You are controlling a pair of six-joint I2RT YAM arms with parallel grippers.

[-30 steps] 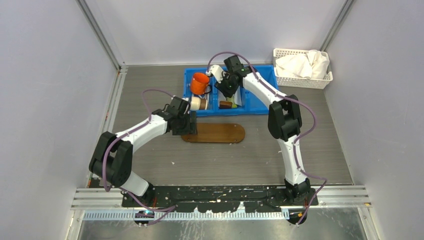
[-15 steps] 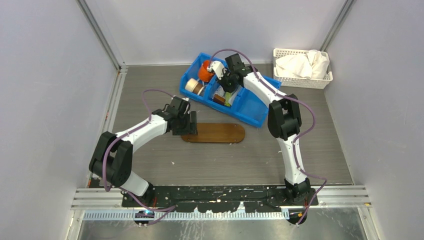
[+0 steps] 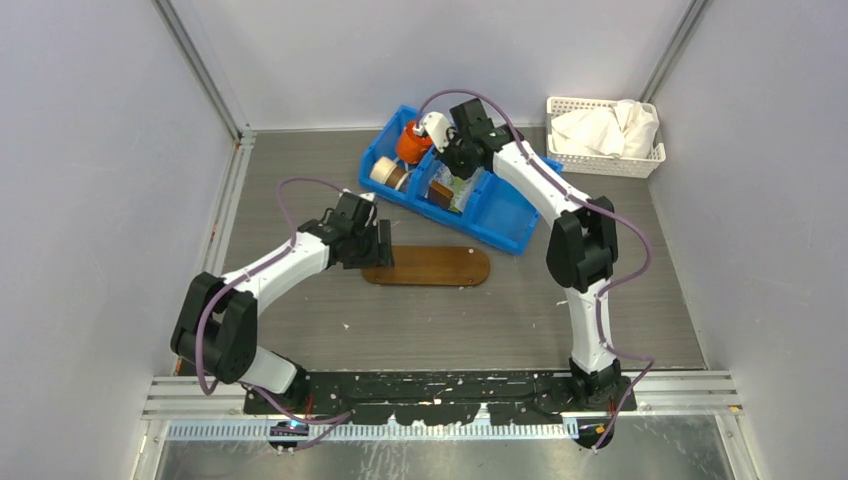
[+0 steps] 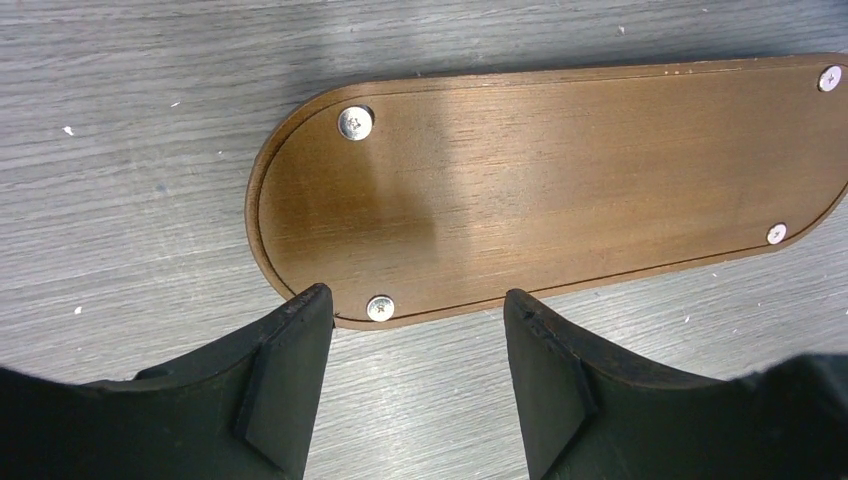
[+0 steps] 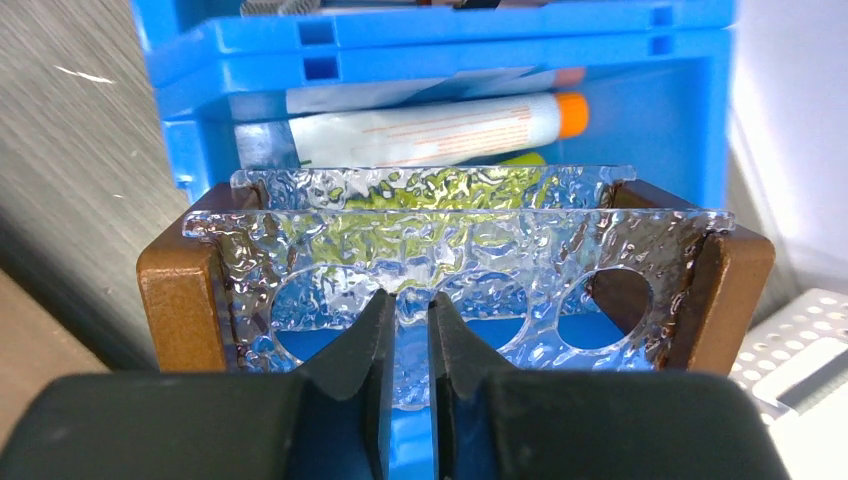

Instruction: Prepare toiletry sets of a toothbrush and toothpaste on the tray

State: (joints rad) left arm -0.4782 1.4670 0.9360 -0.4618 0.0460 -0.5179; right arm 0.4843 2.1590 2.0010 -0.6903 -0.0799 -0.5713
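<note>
Table (image 3: 300, 190): tray (image 3: 440, 266) near centre. Bin (image 3: 500, 212) just behind tray, skewed to it. Holder (image 5: 450, 240) and toothpaste (image 5: 430, 130) in bin, behind tray. Basket (image 3: 600, 160) behind tray to its right, well apart.

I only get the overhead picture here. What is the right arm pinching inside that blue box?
Observer: Its wrist camera shows the right gripper shut on a clear plastic panel, bumpy, with round holes, between brown end blocks.
Operator: Any toothpaste nearby?
Observer: A white tube with an orange cap lies behind it in the blue bin.
Operator: And the left arm?
Observer: The left gripper is open and empty at the rounded end of the tray.
</note>
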